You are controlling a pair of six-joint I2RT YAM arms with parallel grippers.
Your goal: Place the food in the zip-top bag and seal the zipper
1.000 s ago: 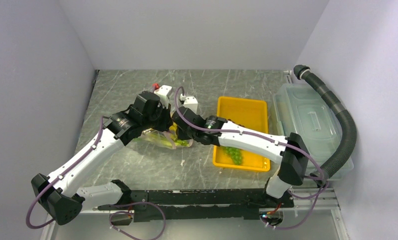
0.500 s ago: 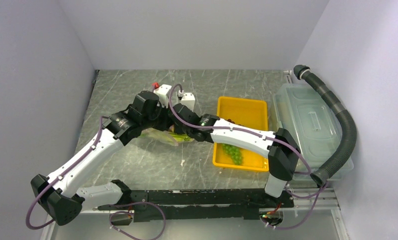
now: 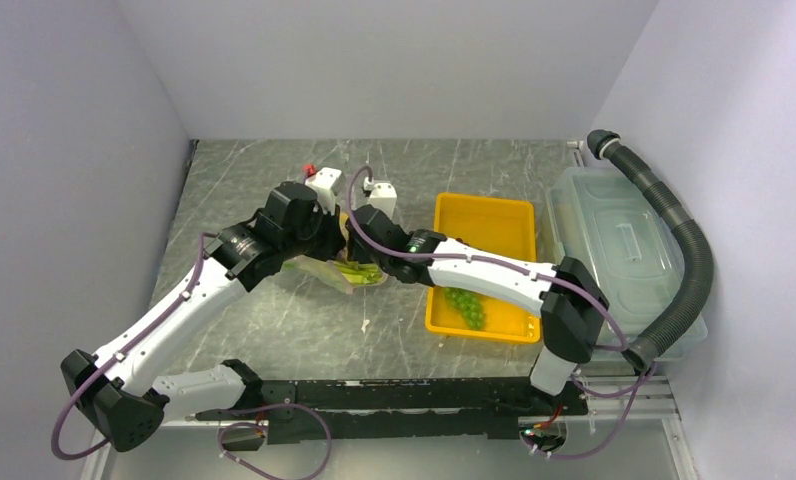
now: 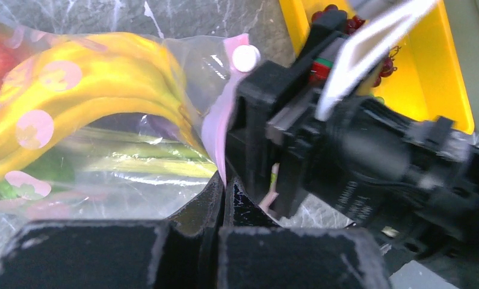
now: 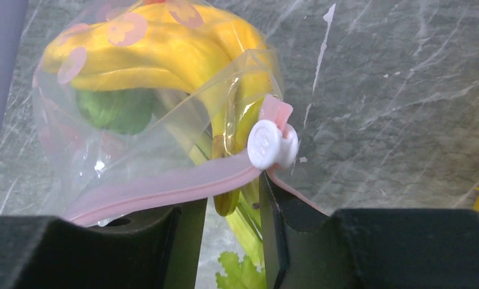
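The clear zip-top bag [image 5: 135,90] holds yellow bananas [image 5: 159,51] and a green piece [image 5: 114,111]. A celery stalk [image 5: 249,226] pokes out of its mouth, with a leafy piece [image 5: 243,271] below. The pink zipper [image 5: 165,183] ends at a white slider [image 5: 272,144]. My right gripper [image 5: 225,235] is open right under the slider, the strip lying across one finger [image 5: 183,241]. My left gripper [image 4: 225,189] is shut on the zipper strip [image 4: 216,120] at the bag's mouth. From above, both grippers [image 3: 324,240] [image 3: 357,238] meet over the bag [image 3: 324,272].
A yellow tray [image 3: 479,215] right of the bag holds green grapes [image 3: 464,305] and dark red grapes [image 4: 345,18]. A lidded translucent bin [image 3: 614,245] and a black hose [image 3: 689,260] stand at the far right. White walls close in three sides.
My right gripper has opened its jaws and shifted back toward the far side, up to the bag's mouth. The left gripper has held its pinch on the strip.
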